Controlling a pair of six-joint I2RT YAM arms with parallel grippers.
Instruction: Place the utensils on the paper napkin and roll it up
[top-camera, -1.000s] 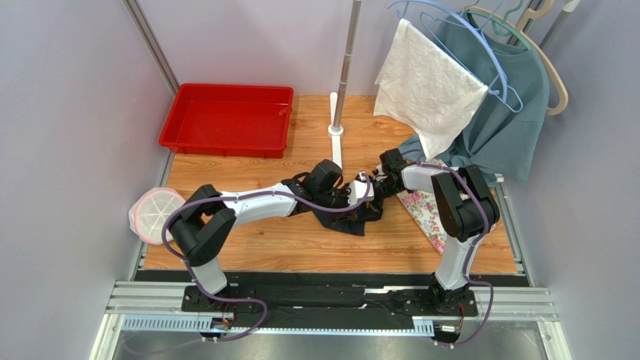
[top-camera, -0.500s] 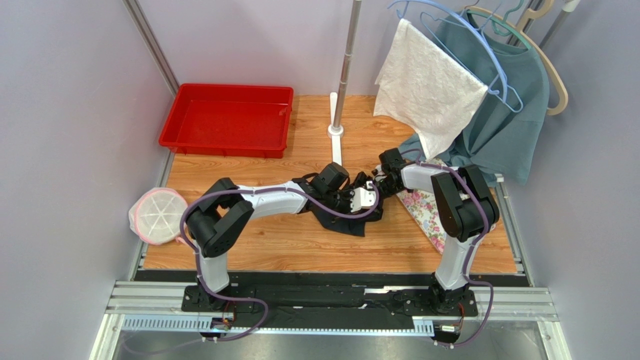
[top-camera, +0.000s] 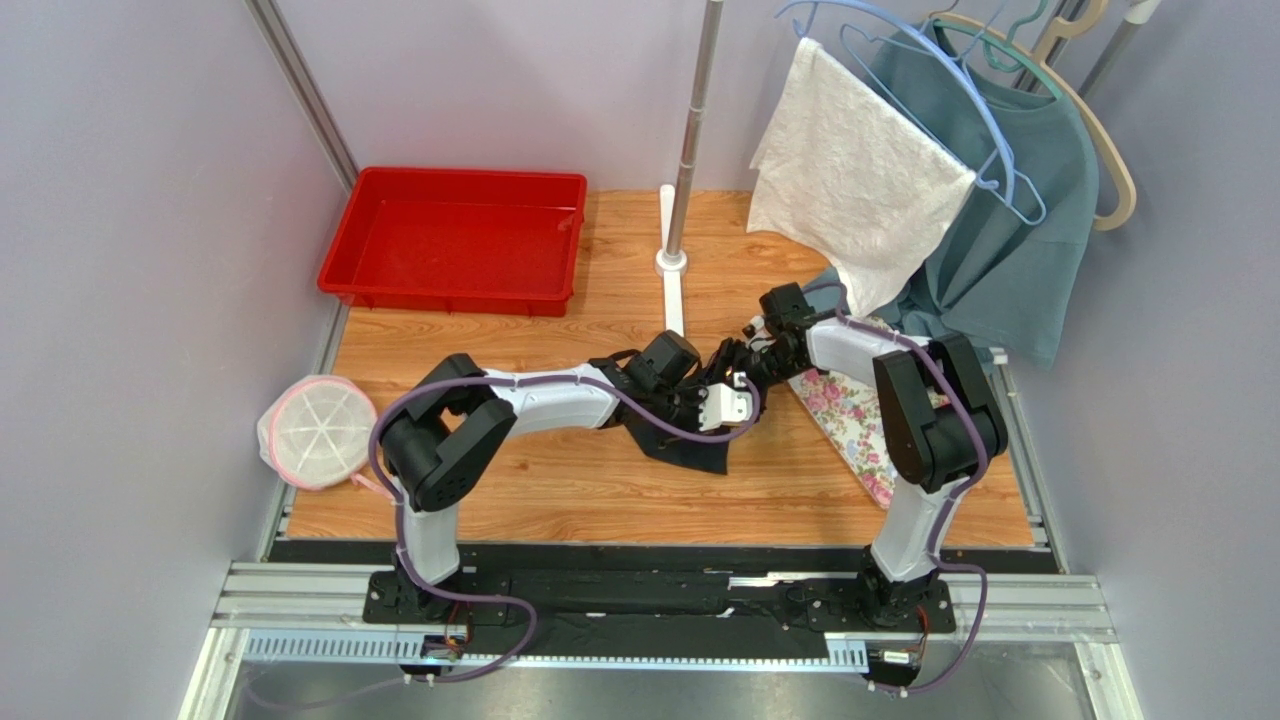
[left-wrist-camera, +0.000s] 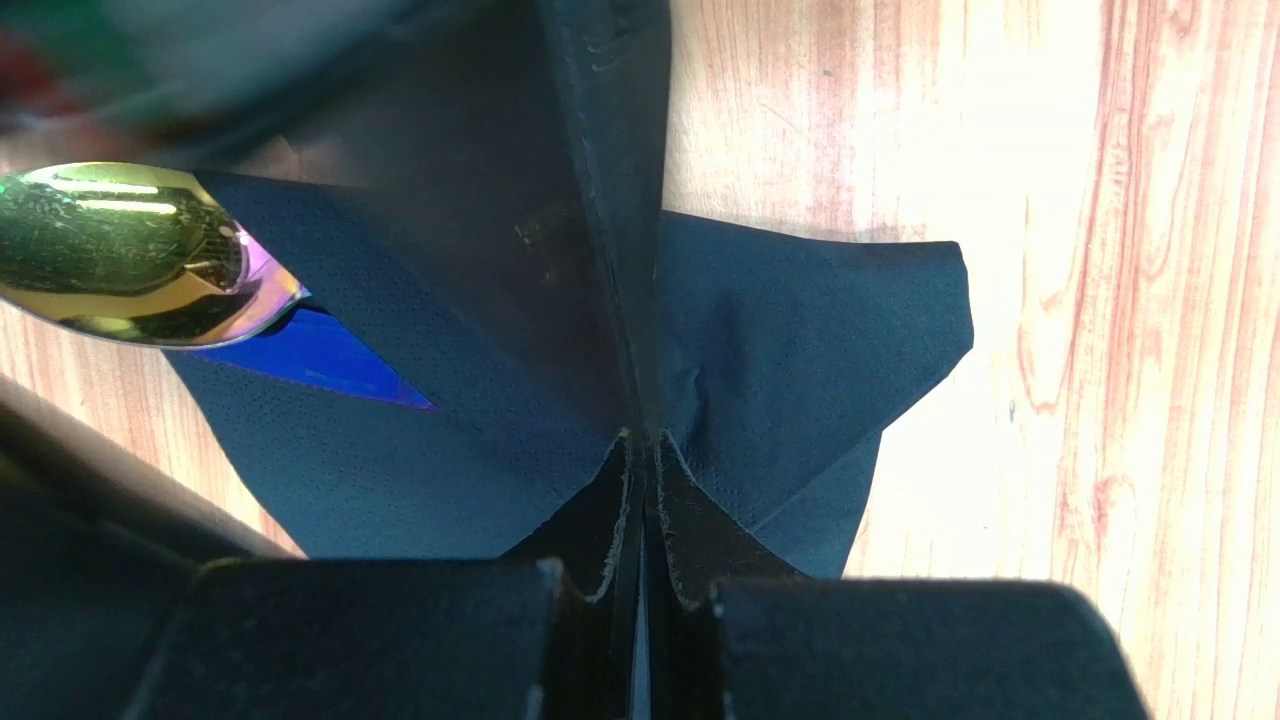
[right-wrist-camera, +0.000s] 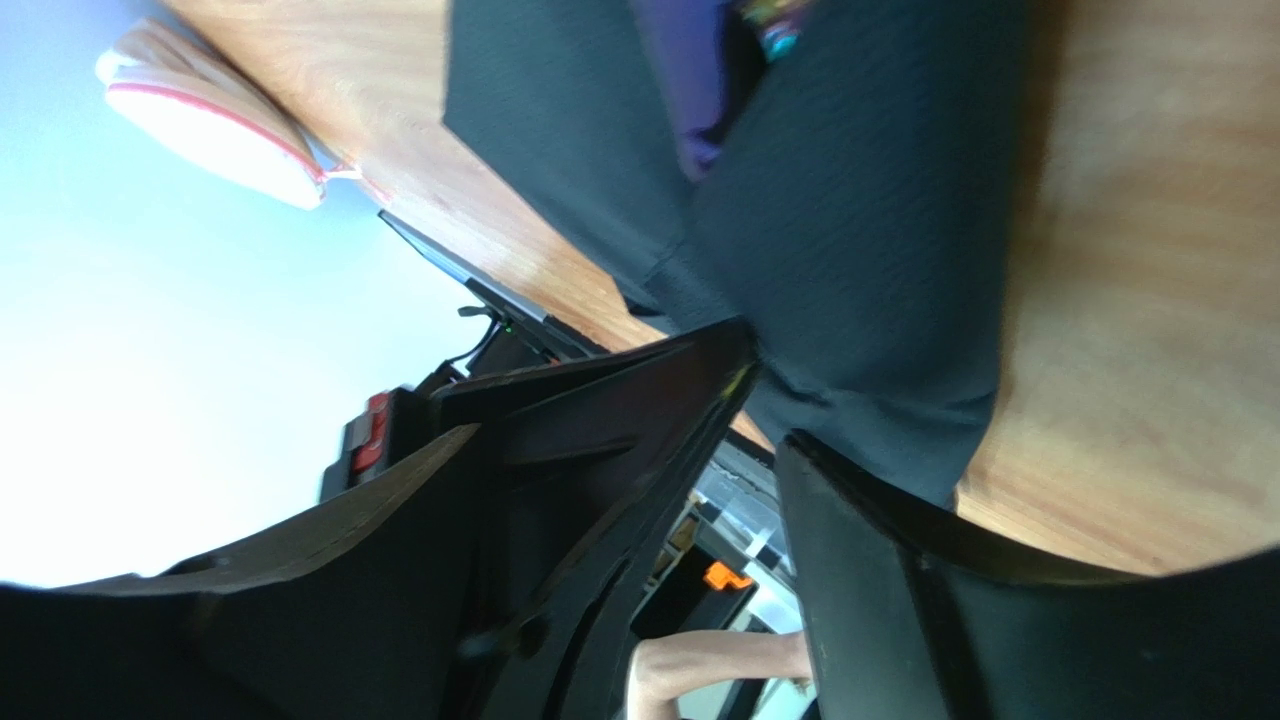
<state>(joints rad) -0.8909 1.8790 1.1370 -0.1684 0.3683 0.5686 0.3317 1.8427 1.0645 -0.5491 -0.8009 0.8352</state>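
The black paper napkin (top-camera: 679, 438) lies crumpled mid-table, partly under both grippers. In the left wrist view the napkin (left-wrist-camera: 796, 338) is drawn up into a ridge, and my left gripper (left-wrist-camera: 646, 450) is shut on that fold. One of the utensils, a spoon with a shiny gold bowl (left-wrist-camera: 120, 248), lies on the sheet, a sliver of its blue handle showing; any others are hidden. My right gripper (right-wrist-camera: 766, 398) stands open just over the napkin's edge (right-wrist-camera: 872, 225), with nothing between its fingers. In the top view the right gripper (top-camera: 739, 360) is close behind the left gripper (top-camera: 718, 402).
A floral mat (top-camera: 842, 428) lies right of the napkin under the right arm. A red tray (top-camera: 451, 237) is at the back left, a pole base (top-camera: 672, 258) behind the grippers, and a white cloth (top-camera: 857, 165) and teal garment (top-camera: 1007, 240) hang at the back right. A round white-and-pink object (top-camera: 311, 428) sits at the left edge.
My left arm has moved mainly down, and its gripper is still shut on the napkin fold. The right gripper has lifted back a little and its fingers have narrowed.
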